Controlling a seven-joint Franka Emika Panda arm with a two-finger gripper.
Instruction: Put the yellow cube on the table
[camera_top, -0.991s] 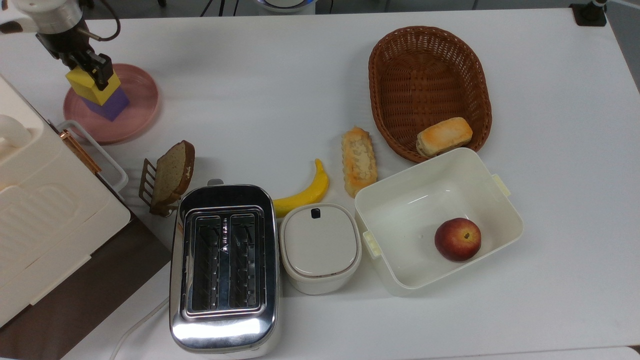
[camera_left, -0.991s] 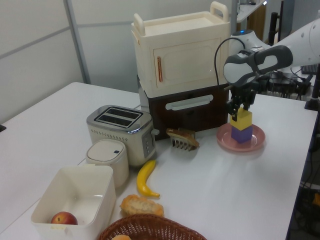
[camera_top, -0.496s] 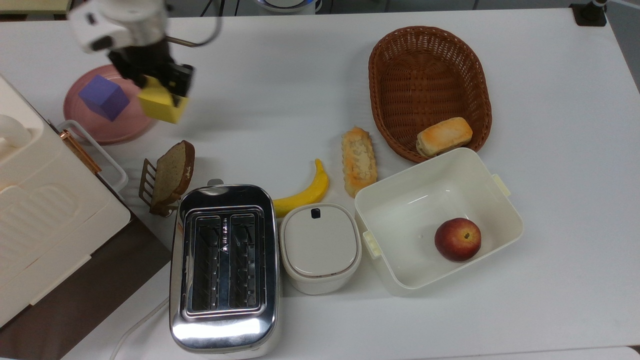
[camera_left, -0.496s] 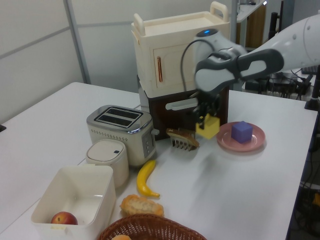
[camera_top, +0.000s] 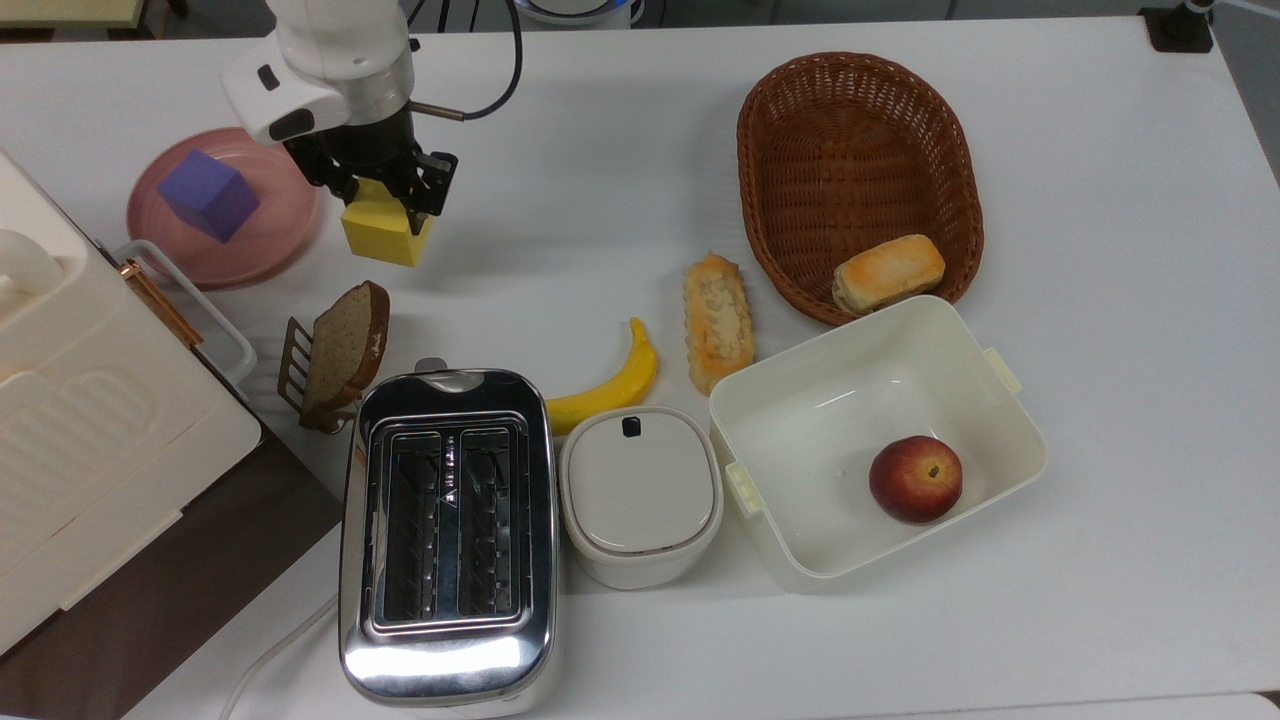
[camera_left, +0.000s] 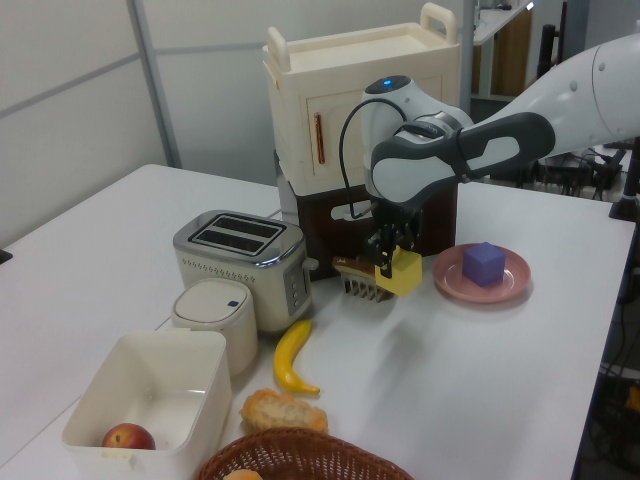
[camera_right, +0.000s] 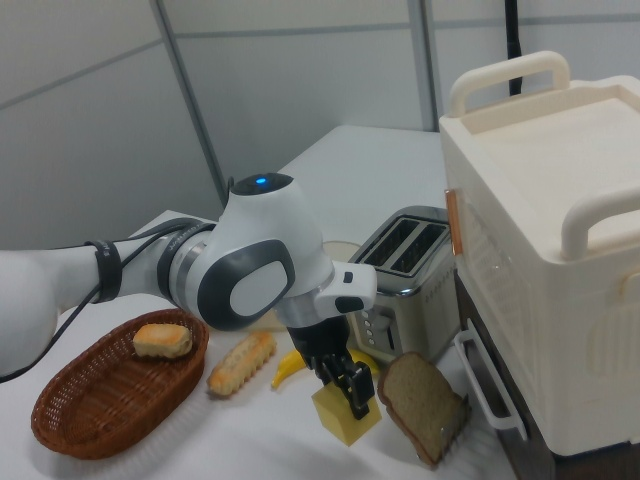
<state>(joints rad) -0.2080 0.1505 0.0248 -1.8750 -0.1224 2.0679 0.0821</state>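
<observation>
One pincer (camera_top: 385, 205) on the white arm grips the yellow cube (camera_top: 386, 232), with a dark finger pressed against each of two opposite faces. In the top view the cube sits just to the right of the pink plate (camera_top: 285, 225) and above the slice of bread (camera_top: 345, 345) in its small rack. The left view shows the cube (camera_left: 403, 272) held well above the white surface (camera_left: 480, 380), between the bread rack (camera_left: 362, 280) and the plate (camera_left: 455, 283). The right view shows the cube (camera_right: 345, 415) tilted, with its lower corner well above the surface, just beside the bread slice (camera_right: 420, 405).

The purple cube (camera_top: 208, 195) stands alone on the pink plate, apart from the pincer.

Other items on the surface, as seen in the top view:
- Toaster (camera_top: 447, 530) at the lower middle, with a white lidded container (camera_top: 640, 495) touching its right side.
- Banana (camera_top: 610, 385) and a long pastry (camera_top: 717, 320) near the centre.
- Wicker basket (camera_top: 860, 130) at the upper right, holding a bread roll (camera_top: 888, 272).
- Open white tub (camera_top: 1010, 400) below the basket, holding an apple (camera_top: 915, 478).
- Cream cabinet (camera_top: 80, 420) at the top view's left edge.
</observation>
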